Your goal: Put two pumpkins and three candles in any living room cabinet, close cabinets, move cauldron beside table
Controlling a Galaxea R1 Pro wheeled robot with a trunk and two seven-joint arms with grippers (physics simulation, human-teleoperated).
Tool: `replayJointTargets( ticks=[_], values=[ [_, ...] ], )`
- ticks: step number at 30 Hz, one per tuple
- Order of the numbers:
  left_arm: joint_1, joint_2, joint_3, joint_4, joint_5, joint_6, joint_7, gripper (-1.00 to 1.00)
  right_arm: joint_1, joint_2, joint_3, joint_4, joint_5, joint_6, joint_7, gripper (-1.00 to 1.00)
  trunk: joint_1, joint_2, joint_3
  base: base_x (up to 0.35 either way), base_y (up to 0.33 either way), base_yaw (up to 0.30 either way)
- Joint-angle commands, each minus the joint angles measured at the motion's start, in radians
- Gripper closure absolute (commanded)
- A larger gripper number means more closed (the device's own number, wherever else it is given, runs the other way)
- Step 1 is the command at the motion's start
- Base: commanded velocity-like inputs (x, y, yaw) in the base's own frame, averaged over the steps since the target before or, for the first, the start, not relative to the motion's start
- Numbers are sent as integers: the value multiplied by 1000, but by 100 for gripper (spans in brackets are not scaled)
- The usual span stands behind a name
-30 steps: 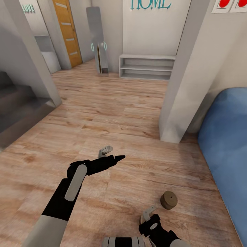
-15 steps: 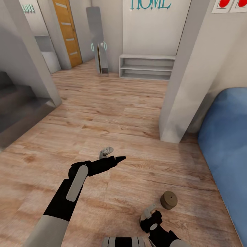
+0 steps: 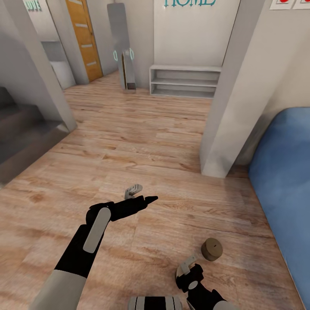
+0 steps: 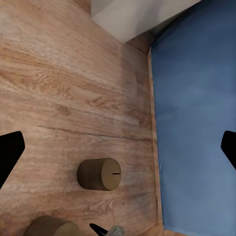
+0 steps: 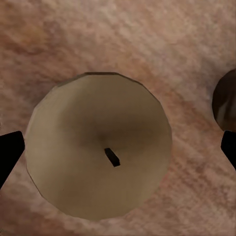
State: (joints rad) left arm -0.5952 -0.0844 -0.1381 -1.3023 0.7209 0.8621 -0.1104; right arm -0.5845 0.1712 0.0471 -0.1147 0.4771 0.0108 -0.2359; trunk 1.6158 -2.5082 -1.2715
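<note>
One tan candle stands upright on the wood floor near the blue sofa; the left wrist view shows this candle with a second candle close by. In the right wrist view, my right gripper hangs open straight over an upright candle with its dark wick facing the camera, and another candle sits at the picture's edge. In the head view the right gripper is low, just beside the standing candle. My left gripper is open and empty over bare floor. Pumpkins, cabinet, cauldron and table are out of view.
A blue sofa fills the right side, with a grey-white pillar just beyond it. A white low shelf stands against the far wall. Grey stairs rise at the left, next to an orange door.
The whole picture has slid slightly, so the head camera moved. My right gripper has crept a little forward toward the candles. The left arm has hardly shifted.
</note>
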Motion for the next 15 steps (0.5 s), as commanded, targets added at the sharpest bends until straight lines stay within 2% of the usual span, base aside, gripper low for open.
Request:
replayJointTargets(
  ticks=[1,9,15],
  values=[
    [0,0,0,0,0,0,0,-100,0,0,0,0,1,-4,0,-100,0,0,0,0,0,0],
    [17,7,0,13,-3,-8,0,-100,-9,-5,0,2,0,-3,1,-100,0,0,0,0,0,0],
    [27,12,0,14,-4,-42,4,-100,-11,-7,5,5,1,5,2,-100,0,0,0,0,0,0]
  ],
)
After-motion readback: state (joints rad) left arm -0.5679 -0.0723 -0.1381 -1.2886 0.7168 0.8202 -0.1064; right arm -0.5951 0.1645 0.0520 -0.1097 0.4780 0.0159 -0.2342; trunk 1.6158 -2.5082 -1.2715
